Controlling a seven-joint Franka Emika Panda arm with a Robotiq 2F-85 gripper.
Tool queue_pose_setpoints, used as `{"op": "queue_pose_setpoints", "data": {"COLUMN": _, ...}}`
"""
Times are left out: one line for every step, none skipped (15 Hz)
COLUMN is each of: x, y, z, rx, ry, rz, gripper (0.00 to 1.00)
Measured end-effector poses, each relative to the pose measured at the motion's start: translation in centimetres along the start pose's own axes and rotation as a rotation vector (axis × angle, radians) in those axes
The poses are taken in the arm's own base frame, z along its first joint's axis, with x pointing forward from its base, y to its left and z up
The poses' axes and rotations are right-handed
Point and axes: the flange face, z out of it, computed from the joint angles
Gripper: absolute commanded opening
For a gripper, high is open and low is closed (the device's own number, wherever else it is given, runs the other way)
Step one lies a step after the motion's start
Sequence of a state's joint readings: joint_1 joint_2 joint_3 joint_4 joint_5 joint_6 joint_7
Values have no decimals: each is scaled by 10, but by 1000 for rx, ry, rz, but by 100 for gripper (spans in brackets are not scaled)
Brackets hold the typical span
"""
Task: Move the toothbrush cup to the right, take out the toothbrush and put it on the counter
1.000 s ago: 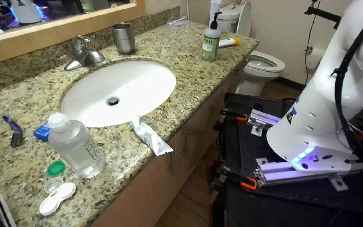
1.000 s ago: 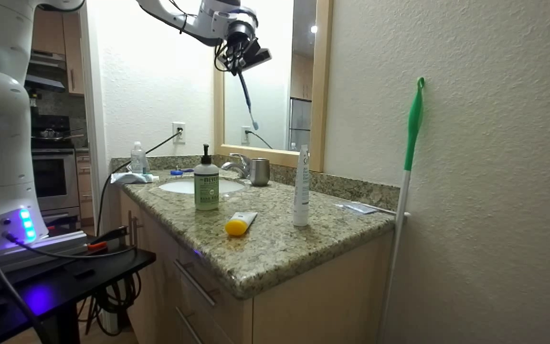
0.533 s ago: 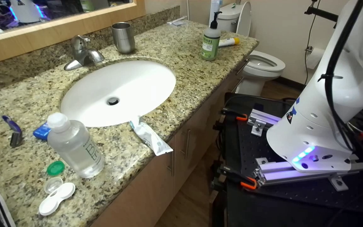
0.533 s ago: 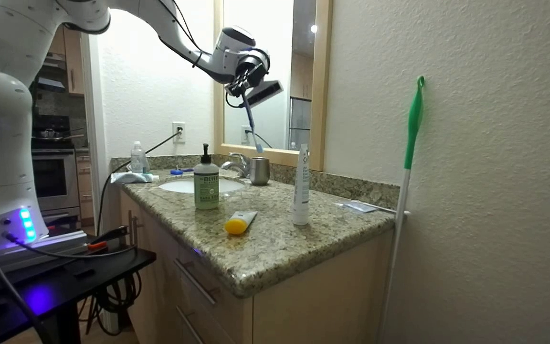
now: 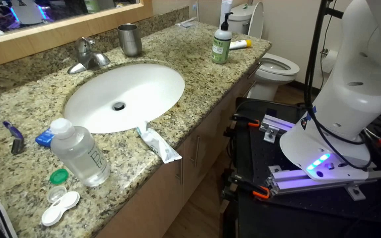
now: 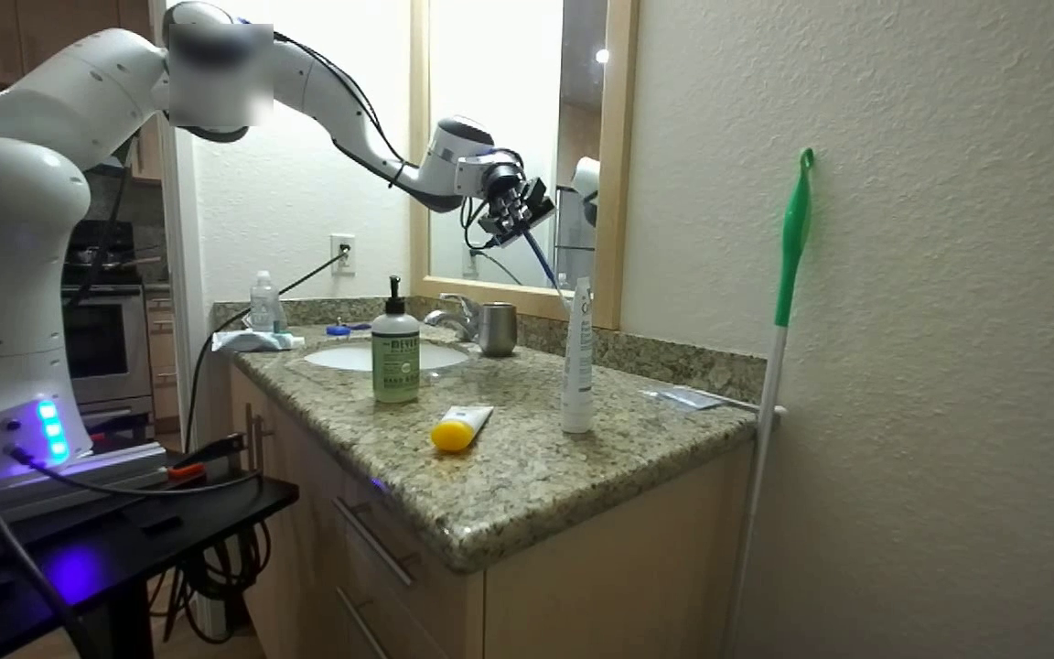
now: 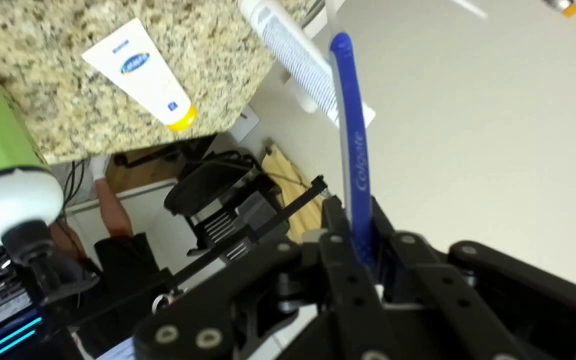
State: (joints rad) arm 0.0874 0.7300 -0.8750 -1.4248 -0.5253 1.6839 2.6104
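Within the narrow bite of the pincer [image 7: 355, 217] sits the blue handle of the toothbrush [image 7: 354, 135], clasped from both sides, its butt end lost inside the grip. Lettering on the handle reads "Colgate". Farther out from the pincer, the neck turns pale and blurred and runs off the top edge of the wrist view, so the head is cut off there. Seen in an exterior view, the toothbrush's long axis slants, handle end up at the pincer, far end down and away from it, the thin neck passing from sight at an upright white tube [image 6: 577, 375]. The bristles are hidden, and which way they face cannot be told, nor whether toothbrush and tube touch; in the wrist view the handle crosses in front of that tube's flat end.

Lower than the pincer, the metal cup [image 5: 130, 41] stands upright on the counter [image 5: 190, 59], just beside the faucet [image 5: 87, 59]; little of its inside shows. Also lower are the sink [image 5: 124, 86], a yellow-capped tube [image 6: 463, 428] lying down, and a soap bottle [image 6: 396, 352], cropped by the left edge of the wrist view. Behind the pincer, the white arm [image 6: 326, 87], partly covered by a square blur, bends back; in an exterior view only its base [image 5: 303, 145] and the stretch just above fit within the edges.
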Motion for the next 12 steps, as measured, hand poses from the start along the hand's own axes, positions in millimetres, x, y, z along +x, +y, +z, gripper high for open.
{"op": "queue_pose_setpoints", "data": {"x": -10, "y": 7, "z": -12, "rx": 17, "ry": -45, "rz": -2, "gripper": 3}}
{"op": "queue_pose_setpoints", "data": {"x": -17, "y": 13, "z": -21, "rx": 23, "ry": -86, "rz": -4, "gripper": 3}}
{"op": "queue_pose_setpoints", "data": {"x": -23, "y": 19, "z": -28, "rx": 21, "ry": -121, "rz": -6, "gripper": 3}}
{"op": "queue_pose_setpoints", "data": {"x": -27, "y": 23, "z": -32, "rx": 10, "ry": -148, "rz": -7, "gripper": 3}}
{"op": "queue_pose_setpoints", "data": {"x": -29, "y": 26, "z": -32, "rx": -7, "ry": -164, "rz": -7, "gripper": 3}}
{"op": "queue_pose_setpoints", "data": {"x": -30, "y": 28, "z": -31, "rx": -24, "ry": -171, "rz": -6, "gripper": 3}}
{"op": "queue_pose_setpoints", "data": {"x": -29, "y": 29, "z": -26, "rx": -40, "ry": -171, "rz": -5, "gripper": 3}}
{"op": "queue_pose_setpoints", "data": {"x": -28, "y": 28, "z": -20, "rx": -54, "ry": -165, "rz": -1, "gripper": 3}}
{"op": "queue_pose_setpoints", "data": {"x": -25, "y": 27, "z": -12, "rx": -68, "ry": -157, "rz": 5, "gripper": 3}}
{"op": "queue_pose_setpoints", "data": {"x": -22, "y": 25, "z": -2, "rx": -86, "ry": -148, "rz": 10, "gripper": 3}}
{"op": "queue_pose_setpoints", "data": {"x": -19, "y": 24, "z": 8, "rx": -109, "ry": -147, "rz": 13, "gripper": 3}}
{"op": "queue_pose_setpoints", "data": {"x": -17, "y": 23, "z": 17, "rx": -129, "ry": -146, "rz": 17, "gripper": 3}}
